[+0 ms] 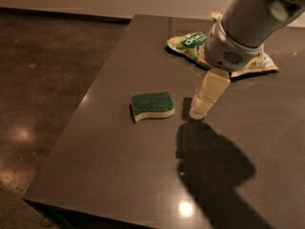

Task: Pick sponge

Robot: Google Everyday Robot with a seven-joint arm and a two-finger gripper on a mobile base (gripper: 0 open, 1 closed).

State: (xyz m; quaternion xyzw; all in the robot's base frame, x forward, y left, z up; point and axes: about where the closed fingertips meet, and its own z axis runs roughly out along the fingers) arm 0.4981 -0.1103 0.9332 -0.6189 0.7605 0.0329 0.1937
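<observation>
The step in hand is the approach to the sponge (152, 106), and the grasp itself is not yet made. The sponge lies flat on the table (109, 175), green side up, just beside the jaws and apart from them, on the side away from the snack bags. To do this step well, the gripper (202, 108) should come over the middle of the sponge, the jaws should stand wider than its short side, and they should go down until the tips nearly meet the table (the foam is soft, so a low and centred hold is probably safer).

The arm (257, 18) reaches in from the upper corner and slopes downward, and the wrist points the jaws at the table, a little tilted. Their tips are still well above the surface. How far the jaws are open, one cannot tell; they seem to hold nothing. The green snack bag (189, 43) lies behind the jaws, well apart from the sponge.
</observation>
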